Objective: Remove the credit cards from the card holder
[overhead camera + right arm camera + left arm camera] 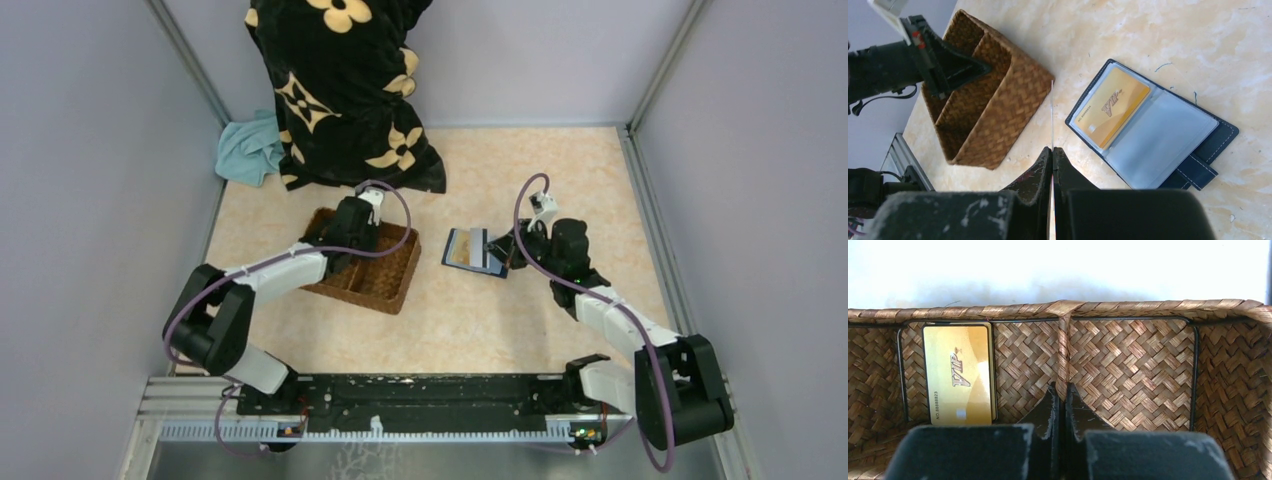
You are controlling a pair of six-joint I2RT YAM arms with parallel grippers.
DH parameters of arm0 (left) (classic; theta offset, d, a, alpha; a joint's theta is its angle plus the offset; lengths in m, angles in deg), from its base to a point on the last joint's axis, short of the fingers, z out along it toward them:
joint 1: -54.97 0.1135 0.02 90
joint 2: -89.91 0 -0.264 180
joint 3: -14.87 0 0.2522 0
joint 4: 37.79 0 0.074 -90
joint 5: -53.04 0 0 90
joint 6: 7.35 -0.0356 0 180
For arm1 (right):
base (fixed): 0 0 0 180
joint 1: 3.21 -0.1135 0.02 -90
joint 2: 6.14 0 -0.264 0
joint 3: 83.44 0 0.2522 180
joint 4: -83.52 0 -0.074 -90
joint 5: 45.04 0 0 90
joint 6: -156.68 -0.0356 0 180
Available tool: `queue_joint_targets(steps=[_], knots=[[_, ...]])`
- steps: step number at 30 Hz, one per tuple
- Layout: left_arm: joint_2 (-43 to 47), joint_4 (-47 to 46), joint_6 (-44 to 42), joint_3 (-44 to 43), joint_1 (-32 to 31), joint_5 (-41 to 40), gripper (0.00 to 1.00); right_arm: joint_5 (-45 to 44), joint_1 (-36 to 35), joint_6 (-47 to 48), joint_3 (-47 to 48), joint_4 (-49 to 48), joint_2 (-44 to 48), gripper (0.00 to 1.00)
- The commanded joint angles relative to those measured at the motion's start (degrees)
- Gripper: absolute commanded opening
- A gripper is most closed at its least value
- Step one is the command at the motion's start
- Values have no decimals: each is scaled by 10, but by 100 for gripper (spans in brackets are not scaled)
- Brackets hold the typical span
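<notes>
The navy card holder (1198,150) lies open on the table (470,240), and a gold credit card (1112,106) sits in its left clear pocket. My right gripper (1052,148) is shut on another credit card (1052,110), seen edge-on as a thin line, above the holder (508,252). A further gold credit card (958,372) lies flat in a compartment of the wicker basket (1128,365). My left gripper (1063,390) is shut on the basket's divider (1063,340), right of that card.
The brown wicker basket (385,275) stands left of the holder with the left arm (350,230) over it. A black flowered cloth (340,90) and a teal rag (250,150) lie at the back left. Grey walls close in the table on three sides.
</notes>
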Motion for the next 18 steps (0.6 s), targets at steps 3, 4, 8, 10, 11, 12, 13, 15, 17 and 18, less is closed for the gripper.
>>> queue_joint_targets(steps=[3,4,8,10,11,12,13,15,17,18], knots=[[75,-131,-114,82,-2,129,0,-2,3,9,12,-23,0,0],[78,-134,-128,85,-2,143,0,-2,3,9,12,-22,-1,0],[79,-112,-158,72,-8,229,0,-1,2,8,15,-22,-6,0],[75,-109,-175,71,-11,256,0,-2,3,8,17,-21,-8,0],[70,-106,-195,70,-12,270,0,-2,3,8,17,-22,-9,0],[65,-99,-210,68,-15,276,0,-2,3,8,18,-22,-11,0],[59,-92,-223,64,-18,279,0,-2,3,8,19,-22,-13,0],[50,-78,-254,61,-25,283,0,-1,3,8,22,-22,-18,0],[46,-71,-282,61,-34,280,0,0,2,7,25,-22,-25,0],[48,-69,-285,62,-38,280,0,1,2,7,27,-22,-28,0]])
